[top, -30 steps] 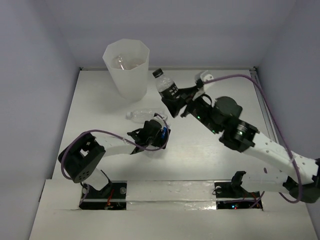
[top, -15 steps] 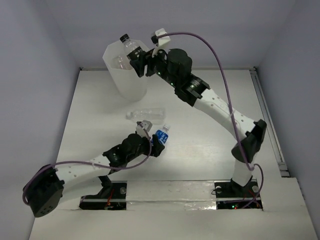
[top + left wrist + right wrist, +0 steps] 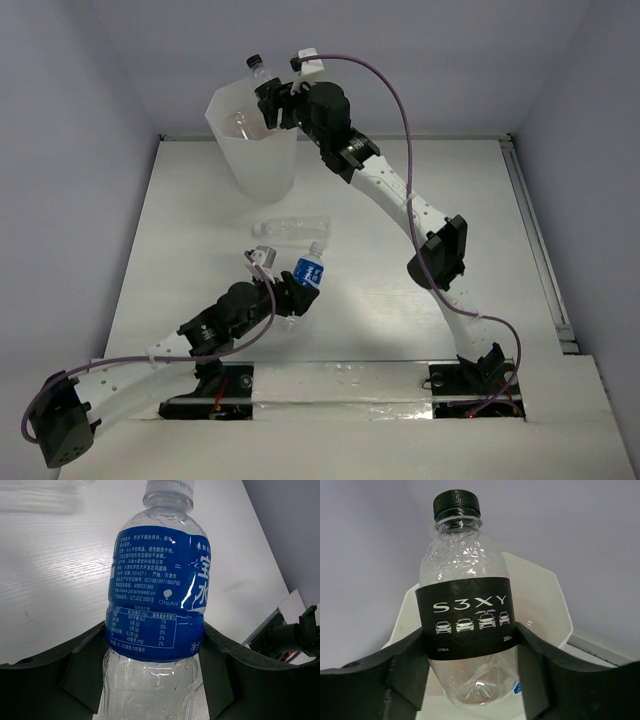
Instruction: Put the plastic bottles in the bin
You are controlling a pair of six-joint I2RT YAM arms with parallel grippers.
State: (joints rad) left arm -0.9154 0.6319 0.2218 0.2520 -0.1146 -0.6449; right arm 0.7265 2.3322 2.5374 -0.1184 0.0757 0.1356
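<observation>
My right gripper is opening around the black-labelled bottle with a black cap, above the rim of the translucent white bin; the right wrist view shows the bottle over the bin. My left gripper is shut on the blue-labelled bottle, lifted off the table; it fills the left wrist view. A clear bottle lies on the table in front of the bin. Another clear bottle lies inside the bin.
The white table is walled by grey panels on three sides. The right arm stretches diagonally over the table from its base to the bin. The arm bases sit along the near edge.
My right gripper has carried the black-labelled bottle from over mid-table forward and left to above the bin's rim. My left gripper has lifted the blue-labelled bottle and drawn back a little toward the near edge.
</observation>
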